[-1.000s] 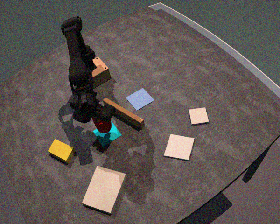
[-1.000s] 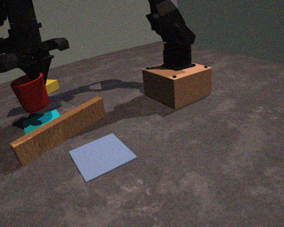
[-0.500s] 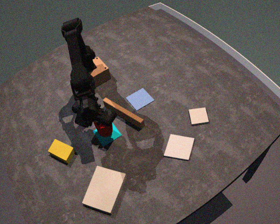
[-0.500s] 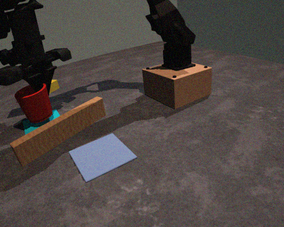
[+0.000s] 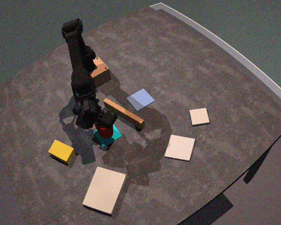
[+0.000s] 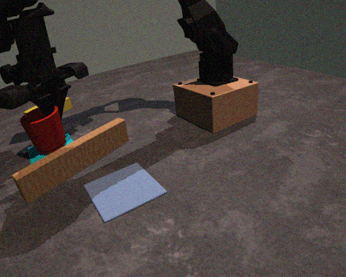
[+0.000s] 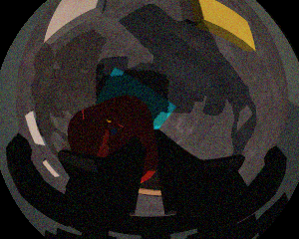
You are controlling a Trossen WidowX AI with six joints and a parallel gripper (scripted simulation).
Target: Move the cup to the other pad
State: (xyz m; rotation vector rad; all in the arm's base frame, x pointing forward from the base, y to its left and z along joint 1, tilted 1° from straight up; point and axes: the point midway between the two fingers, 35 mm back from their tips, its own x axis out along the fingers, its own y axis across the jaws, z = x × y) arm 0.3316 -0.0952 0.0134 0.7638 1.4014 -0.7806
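Observation:
The red cup (image 5: 105,132) (image 6: 48,134) (image 7: 90,131) is low over the cyan pad (image 5: 116,134) (image 6: 35,156) (image 7: 163,119), leaning slightly in the exterior view. Whether its base touches the pad is hard to tell. My gripper (image 6: 55,111) is shut on the cup's wall, one finger inside the rim and one outside. Small yellow and blue specks, likely marbles, show dimly inside the cup in the wrist view. The blue pad (image 5: 144,97) (image 6: 131,192) lies bare across the wooden bar, partly in shadow.
The wooden bar (image 5: 123,112) (image 6: 74,153) stands between the two pads, close beside the cup. A yellow block (image 5: 61,150) (image 6: 67,104) (image 7: 229,22) and a large pale block (image 5: 104,190) stand nearby. Two flatter pale blocks (image 5: 180,147) (image 5: 199,116) lie farther off. The arm's base sits on a wooden box (image 6: 236,104).

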